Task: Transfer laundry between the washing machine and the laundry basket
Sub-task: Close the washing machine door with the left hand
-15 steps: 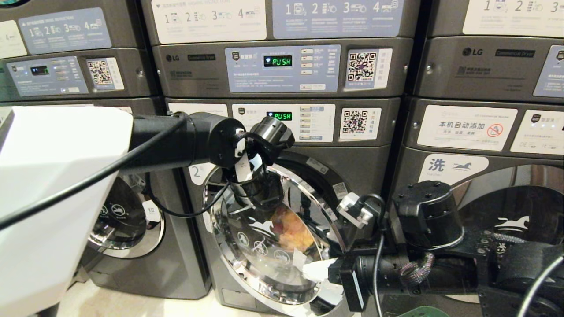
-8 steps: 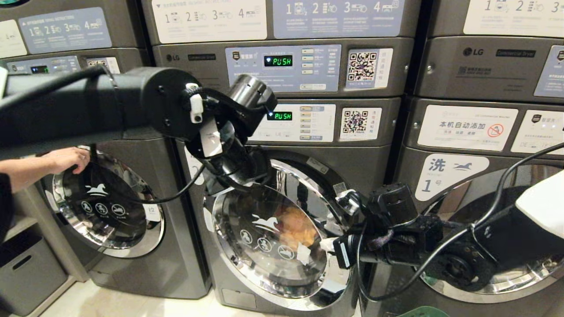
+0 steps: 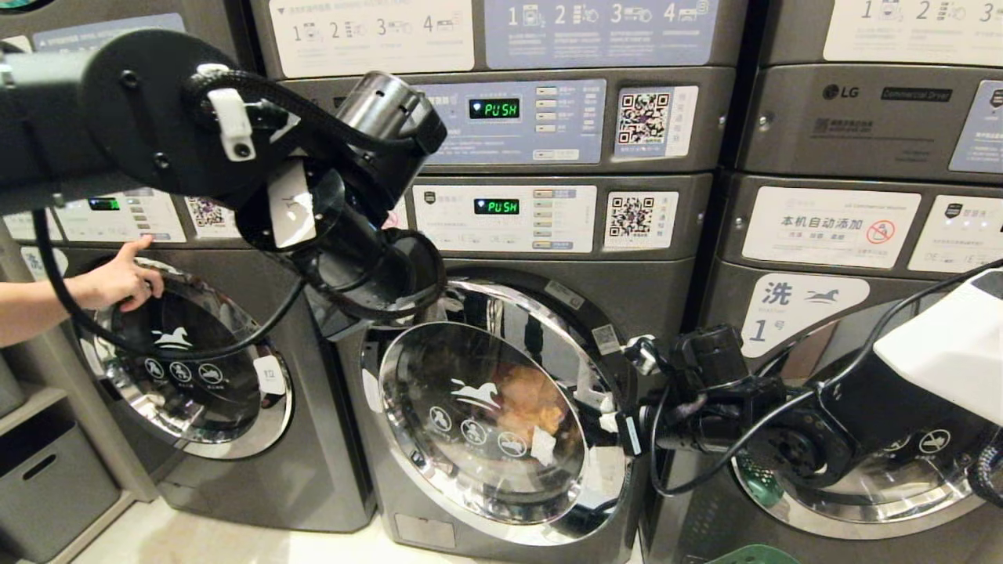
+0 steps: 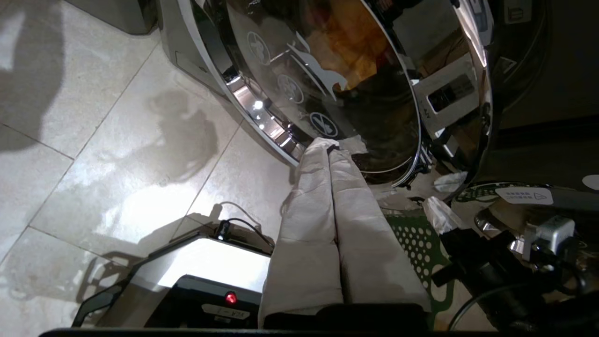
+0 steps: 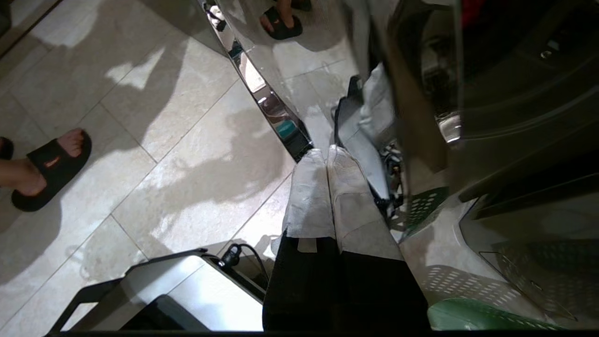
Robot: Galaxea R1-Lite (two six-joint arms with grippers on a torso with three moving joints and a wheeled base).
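Observation:
The washing machine [image 3: 650, 298] stands in the middle of the row, its number label hidden behind my left arm. Its chrome-rimmed glass door [image 3: 486, 415] lies almost flush against the front, with orange laundry [image 3: 533, 399] showing through the glass. My right gripper [image 3: 610, 419] is shut and empty, its wrapped tips [image 5: 326, 152] against the door's right rim. My left gripper [image 4: 327, 142] is also shut and empty, pointing down in front of the door's upper-left rim; its arm is raised high at the upper left. The green laundry basket [image 4: 421, 243] sits on the floor below the door.
Alike machines stand on both sides. A person's hand [image 3: 117, 278] touches the left machine's panel, and a sandalled foot [image 5: 47, 168] stands on the tiled floor. A grey bin [image 3: 47, 486] sits at the lower left. My base [image 4: 201, 276] is below the grippers.
The door has swung from ajar to nearly flush, with my right gripper following its edge. My left arm has lifted up and leftward. The person's hand went from the left door to its panel.

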